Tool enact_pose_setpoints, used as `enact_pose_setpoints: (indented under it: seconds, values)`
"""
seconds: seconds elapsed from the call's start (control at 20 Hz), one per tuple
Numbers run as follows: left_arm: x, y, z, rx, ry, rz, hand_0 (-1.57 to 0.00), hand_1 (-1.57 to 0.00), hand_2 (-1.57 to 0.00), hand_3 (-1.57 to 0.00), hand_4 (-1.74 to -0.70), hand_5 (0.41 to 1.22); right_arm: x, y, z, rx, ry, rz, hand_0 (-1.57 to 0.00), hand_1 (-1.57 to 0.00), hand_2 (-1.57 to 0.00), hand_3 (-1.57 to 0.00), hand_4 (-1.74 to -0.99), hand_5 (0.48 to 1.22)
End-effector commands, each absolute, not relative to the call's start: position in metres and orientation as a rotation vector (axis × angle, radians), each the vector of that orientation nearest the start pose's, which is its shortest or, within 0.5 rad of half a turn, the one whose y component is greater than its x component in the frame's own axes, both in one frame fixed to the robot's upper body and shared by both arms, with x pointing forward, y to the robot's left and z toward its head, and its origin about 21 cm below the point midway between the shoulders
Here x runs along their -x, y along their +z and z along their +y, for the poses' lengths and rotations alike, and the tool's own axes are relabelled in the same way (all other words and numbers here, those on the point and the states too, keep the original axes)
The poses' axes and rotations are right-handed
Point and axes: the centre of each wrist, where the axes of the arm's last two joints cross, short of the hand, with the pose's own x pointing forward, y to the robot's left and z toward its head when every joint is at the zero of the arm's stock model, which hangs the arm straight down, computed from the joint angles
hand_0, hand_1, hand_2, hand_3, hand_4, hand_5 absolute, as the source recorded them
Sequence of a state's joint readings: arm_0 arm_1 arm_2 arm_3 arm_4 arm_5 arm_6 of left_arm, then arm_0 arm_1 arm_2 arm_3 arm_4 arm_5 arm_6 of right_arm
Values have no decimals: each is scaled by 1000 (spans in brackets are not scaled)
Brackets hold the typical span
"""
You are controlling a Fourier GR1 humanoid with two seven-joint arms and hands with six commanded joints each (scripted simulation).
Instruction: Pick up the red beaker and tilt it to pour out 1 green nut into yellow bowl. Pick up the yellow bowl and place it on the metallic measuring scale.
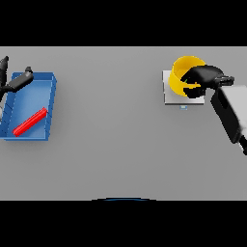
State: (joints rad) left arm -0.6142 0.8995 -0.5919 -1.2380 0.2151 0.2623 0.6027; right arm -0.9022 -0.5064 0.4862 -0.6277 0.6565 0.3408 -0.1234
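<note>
Grey table (111,144), right robot hand (205,77) covering yellow bowl (182,72)

The right hand (205,75) is curled around the rim of the yellow bowl (182,72), which sits on the metallic scale (170,94). The left hand (14,82) hangs over the blue tray (48,108), fingers relaxed; the red beaker (30,121) lies below it.

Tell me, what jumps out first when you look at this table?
The yellow bowl at the far right, sitting on the metallic scale with the right hand curled on its rim. Next, the blue tray at the left with the red beaker lying in it, the left hand over its far corner.
</note>
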Motion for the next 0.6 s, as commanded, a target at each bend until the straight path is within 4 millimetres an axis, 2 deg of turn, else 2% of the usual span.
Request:
enact_pose_setpoints:
  seconds: [0.0, 0.1, 0.2, 0.35, 0.55]
  values:
    - [-354, 128, 319, -764, -521, -1035, 1, 1, 1, 1, -809, 742, -434, 86, -267, 620, 1570, -1005, -624, -554, -694, -670, -1444, 887]
    - [-355, 125, 319, -764, -526, -1038, 1, 1, 1, 1, -806, 738, -433, 84, -266, 602, 1579, -1006, -399, -354, -518, -604, -1410, 821]
    - [-356, 123, 317, -760, -523, -1048, 1, 1, 1, 1, -810, 739, -434, 83, -265, 594, 1589, -1005, -255, -226, -390, -541, -1385, 780]
    - [-355, 127, 323, -768, -519, -1042, 1, 1, 1, 1, -809, 736, -436, 82, -267, 590, 1622, -997, -130, -115, -244, -442, -1346, 746]
    - [-354, 128, 318, -752, -512, -1050, 1, 1, 1, 1, -821, 734, -438, 84, -267, 593, 1636, -974, -53, -47, -115, -348, -1308, 733]
